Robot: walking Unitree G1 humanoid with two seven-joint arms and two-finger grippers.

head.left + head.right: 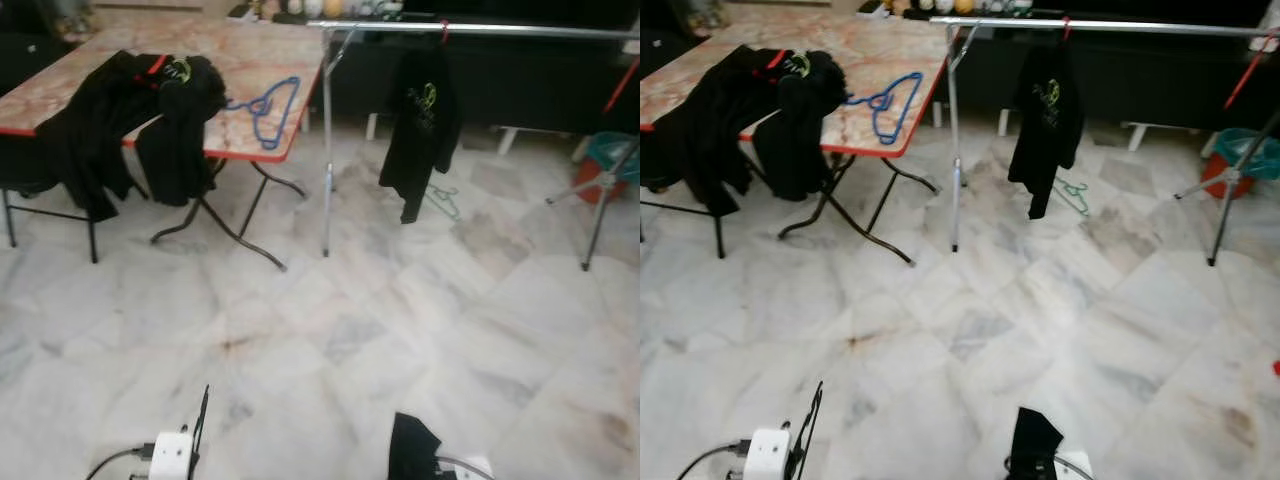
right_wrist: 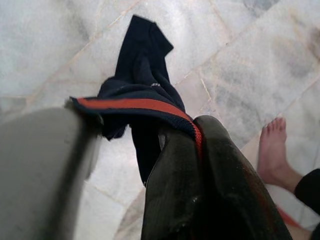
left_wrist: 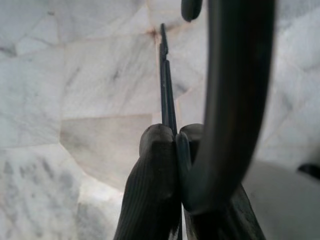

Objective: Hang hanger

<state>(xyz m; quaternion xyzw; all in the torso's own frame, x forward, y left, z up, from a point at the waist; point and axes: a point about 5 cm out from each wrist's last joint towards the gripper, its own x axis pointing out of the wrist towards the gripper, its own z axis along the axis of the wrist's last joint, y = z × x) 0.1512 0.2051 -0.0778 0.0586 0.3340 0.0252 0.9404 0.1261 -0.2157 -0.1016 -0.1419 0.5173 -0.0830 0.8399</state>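
While low over the marble floor (image 1: 400,330):
Left gripper (image 3: 176,145): jaws closed on a dark hanger (image 3: 235,100).
Right gripper (image 2: 197,135): jaws pinching a red-trimmed black garment (image 2: 140,90).

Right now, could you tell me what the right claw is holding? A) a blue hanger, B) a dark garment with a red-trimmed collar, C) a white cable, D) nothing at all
B: in the right wrist view the right claw is shut on the red-trimmed collar of a dark garment, which hangs over the marble floor.
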